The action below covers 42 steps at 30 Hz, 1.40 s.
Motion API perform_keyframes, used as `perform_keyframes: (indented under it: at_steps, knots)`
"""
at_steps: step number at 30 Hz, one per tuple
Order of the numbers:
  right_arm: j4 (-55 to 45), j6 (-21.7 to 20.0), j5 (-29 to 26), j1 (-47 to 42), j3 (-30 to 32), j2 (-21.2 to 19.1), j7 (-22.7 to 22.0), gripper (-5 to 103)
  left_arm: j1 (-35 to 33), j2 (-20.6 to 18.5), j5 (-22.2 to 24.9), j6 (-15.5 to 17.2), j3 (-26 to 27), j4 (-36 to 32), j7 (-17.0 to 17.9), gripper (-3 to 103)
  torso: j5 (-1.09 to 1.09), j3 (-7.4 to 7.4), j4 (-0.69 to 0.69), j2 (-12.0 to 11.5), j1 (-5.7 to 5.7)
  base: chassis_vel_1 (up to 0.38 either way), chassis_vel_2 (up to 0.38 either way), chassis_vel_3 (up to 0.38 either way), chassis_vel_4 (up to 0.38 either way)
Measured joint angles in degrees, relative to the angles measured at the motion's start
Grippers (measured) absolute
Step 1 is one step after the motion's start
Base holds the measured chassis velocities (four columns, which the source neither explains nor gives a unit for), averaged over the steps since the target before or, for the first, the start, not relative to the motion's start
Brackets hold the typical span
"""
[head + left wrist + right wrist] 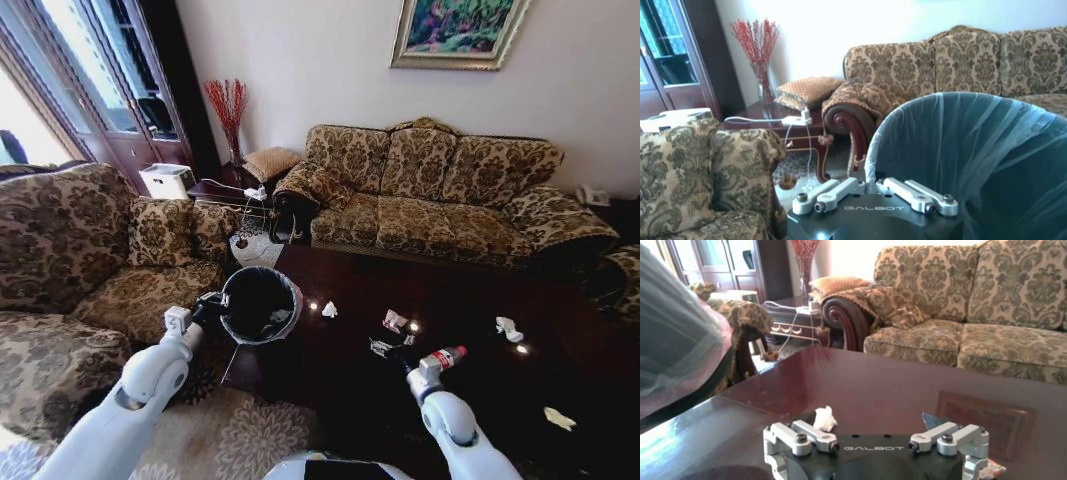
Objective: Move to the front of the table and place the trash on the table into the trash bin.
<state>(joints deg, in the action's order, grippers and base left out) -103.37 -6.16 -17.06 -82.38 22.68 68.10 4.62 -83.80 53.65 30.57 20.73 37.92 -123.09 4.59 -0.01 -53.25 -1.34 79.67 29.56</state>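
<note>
Holding the trash bin at the table's left corner, the left gripper meets the bin's rim in the head view; whether its fingers pinch the rim cannot be told there. The bin, lined with a translucent bag, sits partly over the table's left edge beside the armchair. On the dark tabletop lie white paper wads: one just beside the bin, one near the middle, one toward the right, and a pale scrap near the right front corner. A crumpled wrapper lies near the middle. The right gripper hovers there, with the red-labelled bottle just beside it.

From the left wrist, the left gripper has its fingers drawn close together at the bin's bagged wall.

From the right wrist, the right gripper is spread wide above the table, nothing between its fingers; a paper wad lies just beyond them, and a sofa stands behind.
</note>
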Motion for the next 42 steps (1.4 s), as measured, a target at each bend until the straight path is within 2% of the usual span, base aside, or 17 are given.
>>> perform_keyframes:
  at_steps: [12,15,17,22,26,28,29,32,34,37,42]
  knots:
    - [2.3,1.28,3.33,1.01,-2.05,0.09,0.08,100,-0.33,-0.01,-0.11,-0.09,0.22,-0.74,-0.03,2,0.0,-0.01,0.04,0.0,0.03,-0.129,0.115,0.123,-0.12]
    - [6.06,2.77,3.73,3.8,-4.9,0.31,-0.02,100,-0.35,0.02,-0.12,-0.11,0.4,-1.0,-0.02,2,0.0,-0.04,0.05,-0.03,0.11,-0.101,0.111,0.1,-0.12]
    - [10.77,4.2,3.35,8.2,-8.97,1.07,0.02,100,-0.84,0.18,-0.12,-0.12,1.43,-1.56,0.1,2,-0.01,-0.04,0.0,-0.04,0.12,-0.031,0.023,0.018,-0.026]
    - [15.69,4.96,2.89,12.67,-13.94,2.43,0.97,100,-1.8,0.24,-0.51,-0.11,2.67,-1.84,0.21,2,-0.02,0.0,-0.03,-0.02,-0.01,0.0,0.0,0.0,0.0]
    - [20.62,5.66,3.2,15.34,-16.67,4.4,2.02,100,-1.25,-0.22,-1.28,-0.12,2.72,-1.11,0.33,2,0.0,0.02,-0.01,0.03,-0.08,0.0,0.0,0.0,0.0]
    - [26.61,7.48,4.39,18.51,-17.71,7.63,2.58,100,-1.21,-0.54,-1.27,-0.12,3.1,-0.76,0.48,2,-0.02,0.01,0.03,0.02,-0.05,0.0,0.0,0.0,0.0]
    - [26.61,7.48,4.39,18.51,-17.71,7.63,2.58,100,-1.21,-0.54,-1.27,-0.12,3.1,-0.76,0.48,2,-0.02,0.01,0.03,0.02,-0.05,0.0,0.0,0.0,0.0]
    - [34.43,10.63,6.86,22.68,-17.73,12.0,3.53,100,-1.29,-1.04,-1.21,-0.13,4.0,-0.19,0.65,2,0.03,-0.02,0.0,-0.02,0.06,0.0,0.0,0.0,0.0]
    - [36.4,11.07,7.3,23.77,-17.44,13.05,4.05,100,-1.16,-1.29,-1.33,0.01,4.01,0.12,1.03,2,0.0,-0.03,0.0,-0.02,0.07,0.0,0.0,0.0,0.0]
    - [42.77,11.75,7.71,27.23,-16.6,15.77,5.2,100,-1.02,-2.16,-1.29,2.87,3.89,0.29,5.14,2,0.0,-0.02,0.01,-0.02,0.05,0.0,0.0,0.0,0.0]
    - [48.14,12.83,8.8,29.89,-14.7,17.85,5.97,100,-0.91,-2.81,-0.56,3.22,3.73,0.33,5.67,2,0.0,0.0,-0.02,-0.01,-0.01,0.0,0.0,0.0,0.0]
